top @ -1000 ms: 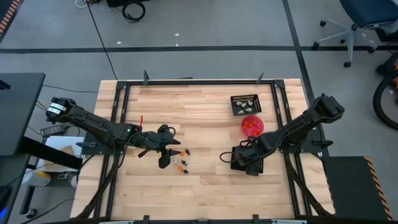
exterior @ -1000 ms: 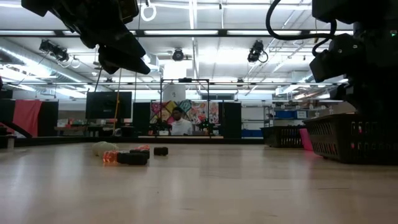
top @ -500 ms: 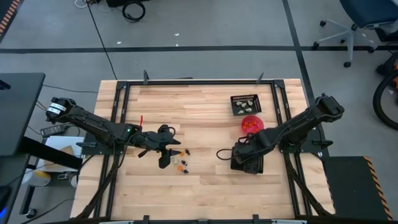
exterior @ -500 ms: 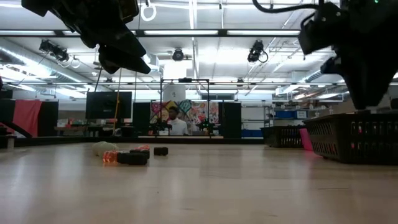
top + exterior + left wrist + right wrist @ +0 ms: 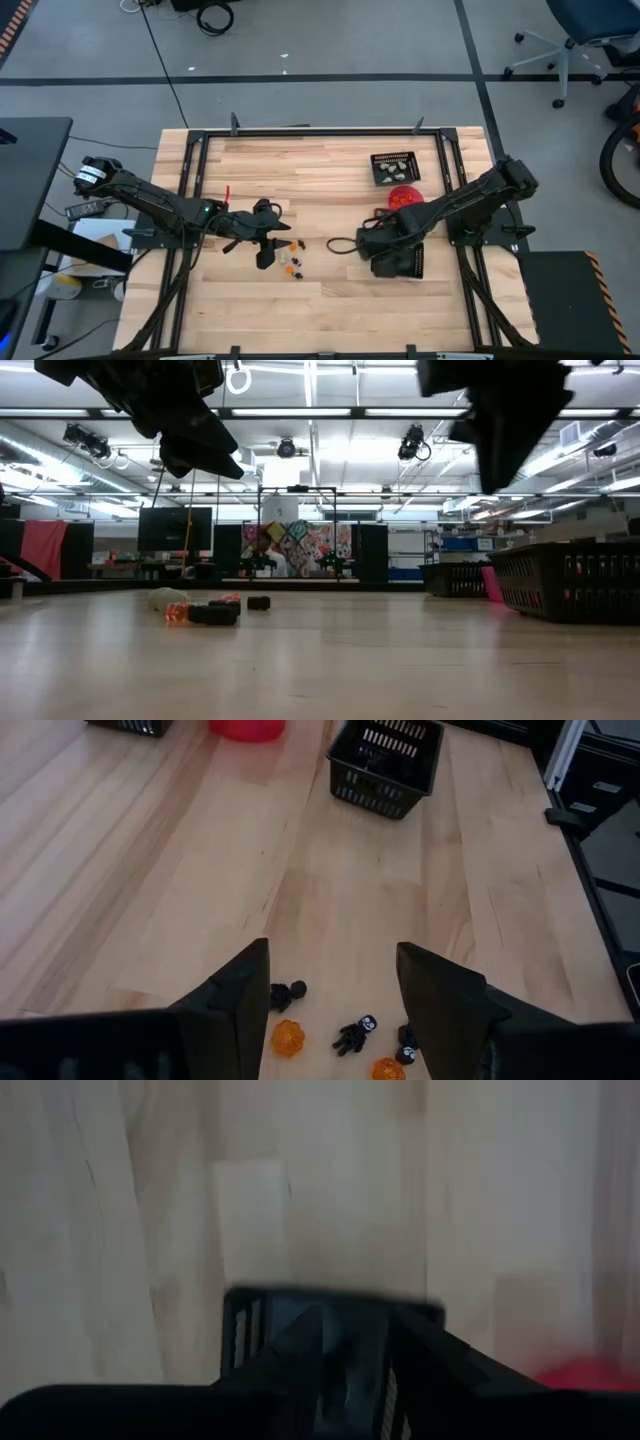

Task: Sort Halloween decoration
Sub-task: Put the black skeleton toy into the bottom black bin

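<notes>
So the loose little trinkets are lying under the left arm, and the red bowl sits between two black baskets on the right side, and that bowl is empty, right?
Not quite: the red bowl is not empty. The high view shows small orange pieces inside it. The rest holds: the loose trinkets lie under the left end effector, and the bowl sits between the far black basket and the near one on the right side.

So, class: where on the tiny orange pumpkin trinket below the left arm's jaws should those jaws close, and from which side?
Probably straight down from above, closing on the opposite sides of the tiny round orange pumpkin trinket. It lies low on the light wooden table with clear wood either side, and the open left gripper is still well above the table; the tiny black trinkets lie close beside it.
</notes>
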You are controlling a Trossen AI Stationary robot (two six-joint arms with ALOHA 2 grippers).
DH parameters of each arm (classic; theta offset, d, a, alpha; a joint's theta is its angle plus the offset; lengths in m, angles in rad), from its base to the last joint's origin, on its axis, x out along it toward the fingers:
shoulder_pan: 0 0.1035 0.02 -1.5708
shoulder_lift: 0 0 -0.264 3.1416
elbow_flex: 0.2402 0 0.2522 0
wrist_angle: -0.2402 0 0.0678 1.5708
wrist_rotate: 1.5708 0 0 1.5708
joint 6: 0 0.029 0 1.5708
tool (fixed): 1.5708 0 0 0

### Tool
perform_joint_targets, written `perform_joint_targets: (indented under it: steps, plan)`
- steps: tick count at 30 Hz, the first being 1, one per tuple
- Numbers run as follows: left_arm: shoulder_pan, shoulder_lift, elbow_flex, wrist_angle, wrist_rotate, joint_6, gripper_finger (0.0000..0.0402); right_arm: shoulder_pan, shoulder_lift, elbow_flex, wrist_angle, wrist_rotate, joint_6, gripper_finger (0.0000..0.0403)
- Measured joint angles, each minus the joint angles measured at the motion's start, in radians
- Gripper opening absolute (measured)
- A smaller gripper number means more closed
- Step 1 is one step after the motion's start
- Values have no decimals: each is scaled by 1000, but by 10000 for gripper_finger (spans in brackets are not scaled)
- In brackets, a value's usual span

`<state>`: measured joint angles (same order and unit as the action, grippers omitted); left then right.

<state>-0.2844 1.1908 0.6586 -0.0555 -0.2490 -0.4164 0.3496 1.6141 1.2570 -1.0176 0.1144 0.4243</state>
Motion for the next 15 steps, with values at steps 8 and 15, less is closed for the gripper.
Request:
perform_joint_targets:
  steps: [8,15]
  plan:
    - [0,0,0,-13,-1,18,192,-17,244,258,3,25,-201,122]
    - [0,0,0,-149,-1,-17,192,-41,413,458,31,52,-357,125]
